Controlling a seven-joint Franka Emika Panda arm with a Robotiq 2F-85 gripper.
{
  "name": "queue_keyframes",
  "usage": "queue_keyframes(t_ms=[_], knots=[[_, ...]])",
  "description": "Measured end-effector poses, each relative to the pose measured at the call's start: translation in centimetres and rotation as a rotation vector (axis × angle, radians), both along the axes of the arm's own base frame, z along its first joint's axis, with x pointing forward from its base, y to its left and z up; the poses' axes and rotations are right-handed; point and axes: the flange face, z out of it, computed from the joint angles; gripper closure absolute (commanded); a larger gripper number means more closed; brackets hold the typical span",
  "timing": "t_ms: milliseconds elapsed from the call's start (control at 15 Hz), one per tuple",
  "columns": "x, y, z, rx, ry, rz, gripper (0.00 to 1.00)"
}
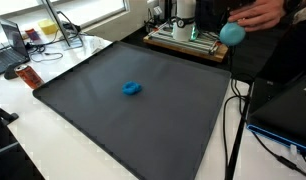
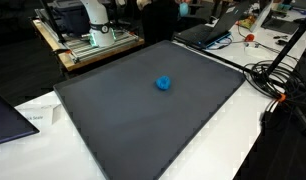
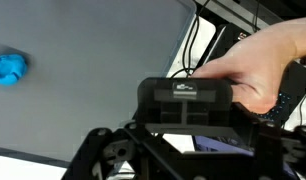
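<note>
Both knuckles of the gripper wide apart along the lower edge of the wrist view; fingertips hidden, so cannot tell whether spread or pinching. Just above, between those knuckles, a black block with a small pale label, clasped at one end by a person's hand; cannot tell whether touching the fingers. Well apart to the left, a crumpled blue thing flat on the dark grey mat. Lies near the mat's middle in both exterior views. Around the mat, a white table, black cables along one side, a teal ball beyond the far corner.
</note>
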Motion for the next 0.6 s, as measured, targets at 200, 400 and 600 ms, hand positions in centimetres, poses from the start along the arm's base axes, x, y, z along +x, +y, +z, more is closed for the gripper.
queue_keyframes(t_ms=[200,400,600], knots=[[0.3,-0.7,-0.3,0.003,0.005,0.009,0.15],[0.5,-1.1,-0.4,0.004,0.009,0.016,0.47],[0.5,-1.3,-0.5,0.007,0.011,0.021,0.69]])
